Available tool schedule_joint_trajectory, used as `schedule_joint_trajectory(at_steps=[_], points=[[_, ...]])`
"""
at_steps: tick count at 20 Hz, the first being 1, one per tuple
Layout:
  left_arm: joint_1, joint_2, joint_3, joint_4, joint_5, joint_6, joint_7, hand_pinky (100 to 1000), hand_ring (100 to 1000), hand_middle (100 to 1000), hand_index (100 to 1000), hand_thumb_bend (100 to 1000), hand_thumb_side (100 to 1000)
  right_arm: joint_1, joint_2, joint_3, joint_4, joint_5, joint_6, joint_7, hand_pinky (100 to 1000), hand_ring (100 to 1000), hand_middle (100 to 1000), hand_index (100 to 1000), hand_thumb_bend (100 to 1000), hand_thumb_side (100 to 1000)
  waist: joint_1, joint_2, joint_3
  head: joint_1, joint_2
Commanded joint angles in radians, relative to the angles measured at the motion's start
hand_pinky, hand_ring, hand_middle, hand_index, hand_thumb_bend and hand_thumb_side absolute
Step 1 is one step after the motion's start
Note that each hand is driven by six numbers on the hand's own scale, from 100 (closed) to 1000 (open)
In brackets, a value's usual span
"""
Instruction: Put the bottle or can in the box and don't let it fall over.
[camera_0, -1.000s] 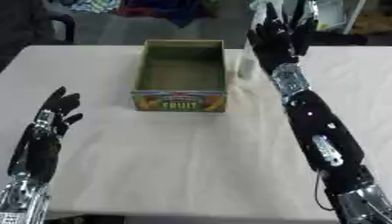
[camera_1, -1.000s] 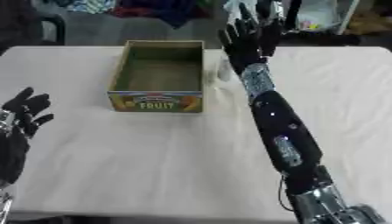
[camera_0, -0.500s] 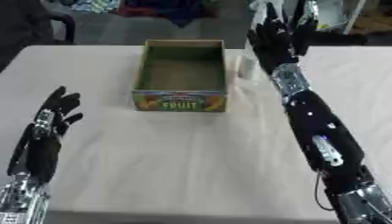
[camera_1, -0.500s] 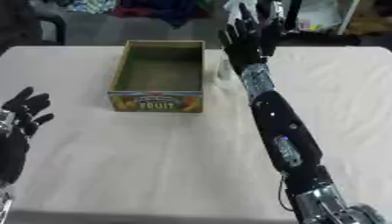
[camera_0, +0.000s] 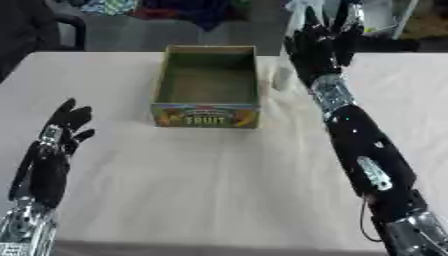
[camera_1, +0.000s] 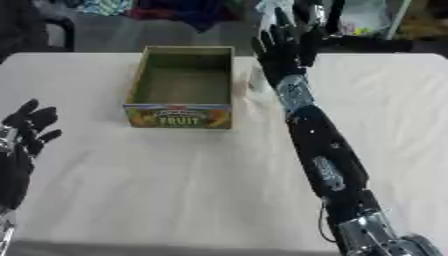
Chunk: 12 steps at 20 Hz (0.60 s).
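An open cardboard box (camera_0: 208, 89) with a FRUIT label on its front wall stands at the back middle of the table. Just right of it stands a tall pale bottle or can (camera_0: 282, 76), upright and partly hidden by my right hand. My right hand (camera_0: 317, 45) is stretched far over the table, fingers spread and straight, beside the pale container, holding nothing. My left hand (camera_0: 54, 145) rests open at the lower left, fingers up, far from the box.
The table (camera_0: 201, 185) is covered with a white cloth. Beyond its far edge lie dark chairs and heaped clothes (camera_0: 131, 7). The box's inside shows nothing in it.
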Motion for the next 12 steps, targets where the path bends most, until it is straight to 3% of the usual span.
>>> schedule_joint_trajectory(at_steps=[1,12], points=[[-0.013,0.004,0.000,-0.020,0.004,-0.001,0.001,887,933,844,997,100,985,-0.018,-0.017,-0.009,0.010,0.009,-0.004,0.000,100,100,100,1000,412,674,0.003,-0.008,0.000,0.002,-0.001],[-0.017,0.004,-0.002,-0.022,0.003,-0.001,0.000,887,933,843,997,100,985,-0.035,-0.040,-0.021,0.068,0.013,-0.017,0.006,100,100,100,1000,403,683,0.004,-0.001,0.012,-0.011,-0.004]])
